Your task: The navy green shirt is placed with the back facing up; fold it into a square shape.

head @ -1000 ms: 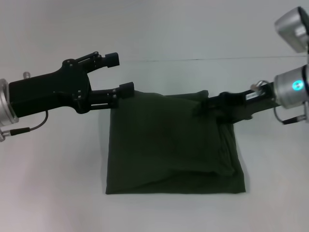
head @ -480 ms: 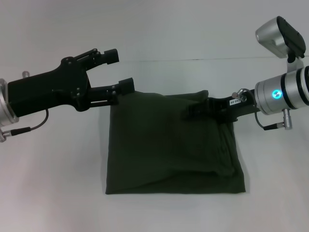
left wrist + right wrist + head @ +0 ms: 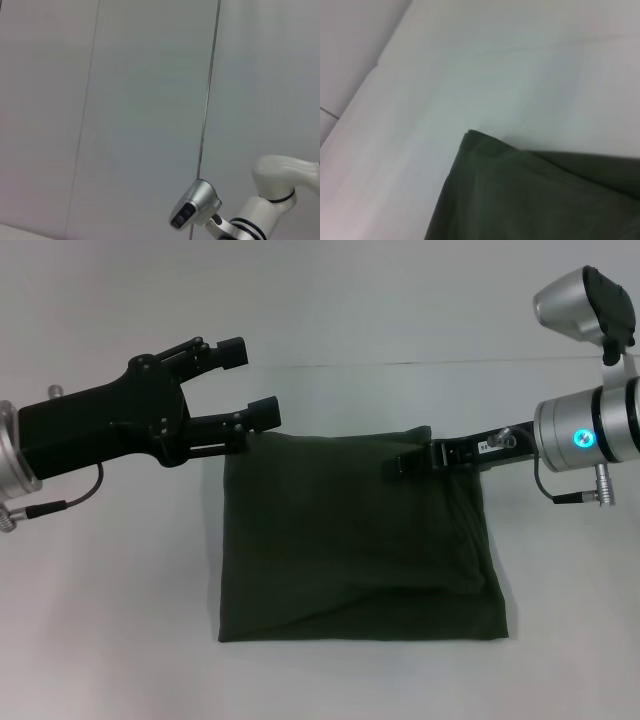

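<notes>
The navy green shirt [image 3: 355,540] lies folded into a rough square on the white table, plain side up. Its corner also shows in the right wrist view [image 3: 530,200]. My left gripper [image 3: 248,381] is open and empty, hovering well above the shirt's far left corner. My right gripper [image 3: 405,462] reaches in from the right over the shirt's far edge, close to the cloth and seen edge-on. The left wrist view shows no shirt.
The white table [image 3: 110,620] lies bare all around the shirt. A pale wall with a seam stands behind it [image 3: 207,100]. The right arm's silver wrist and camera [image 3: 195,210] show in the left wrist view.
My right gripper has turned edge-on and moved in slightly to the left. The cloth at the shirt's far right has barely changed. My left gripper has barely moved.
</notes>
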Available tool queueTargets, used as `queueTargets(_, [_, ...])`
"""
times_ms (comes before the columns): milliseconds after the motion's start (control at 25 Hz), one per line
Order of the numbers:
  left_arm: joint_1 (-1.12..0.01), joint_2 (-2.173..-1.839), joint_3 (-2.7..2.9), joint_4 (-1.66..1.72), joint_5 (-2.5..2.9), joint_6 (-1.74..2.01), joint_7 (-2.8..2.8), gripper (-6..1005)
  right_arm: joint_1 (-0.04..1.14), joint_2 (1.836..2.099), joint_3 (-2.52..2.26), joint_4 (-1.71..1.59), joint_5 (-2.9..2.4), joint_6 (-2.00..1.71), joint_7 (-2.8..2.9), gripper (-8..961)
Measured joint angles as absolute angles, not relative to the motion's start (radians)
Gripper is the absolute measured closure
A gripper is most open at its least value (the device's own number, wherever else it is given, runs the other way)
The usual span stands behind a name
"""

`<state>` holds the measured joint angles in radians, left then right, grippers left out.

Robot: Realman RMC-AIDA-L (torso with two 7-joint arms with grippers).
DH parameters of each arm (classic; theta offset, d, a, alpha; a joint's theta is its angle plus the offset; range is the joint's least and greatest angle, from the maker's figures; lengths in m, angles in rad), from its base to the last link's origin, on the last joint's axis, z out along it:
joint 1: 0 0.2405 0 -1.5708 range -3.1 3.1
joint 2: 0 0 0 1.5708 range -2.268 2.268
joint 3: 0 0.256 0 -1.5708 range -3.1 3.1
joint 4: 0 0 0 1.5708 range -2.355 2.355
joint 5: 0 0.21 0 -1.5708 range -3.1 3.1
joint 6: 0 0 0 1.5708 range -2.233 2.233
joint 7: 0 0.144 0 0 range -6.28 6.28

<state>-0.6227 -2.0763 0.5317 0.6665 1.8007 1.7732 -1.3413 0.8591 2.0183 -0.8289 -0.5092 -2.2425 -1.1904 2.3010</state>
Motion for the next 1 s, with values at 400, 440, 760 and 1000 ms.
queueTargets(400, [-0.629,-2.075,0.536,0.658,1.806,1.763,-1.343,48,0.758,2.097,-0.833,-0.623,-2.222,-1.185,1.912,651])
queueTargets(440, [-0.629,-2.074,0.536,0.657,1.807,1.761,-1.345,48,0.741,2.098,-0.835,-0.626,-2.204,-1.181,1.854,686])
queueTargets(760, [-0.631,-2.070,0.539,0.656,1.807,1.759,-1.372,48,0.629,2.091,-0.827,-0.621,-2.006,-1.118,1.414,853])
queueTargets(1000, [-0.631,-2.064,0.540,0.660,1.808,1.757,-1.420,49,0.624,2.091,-0.836,-0.591,-1.984,-1.098,1.331,840])
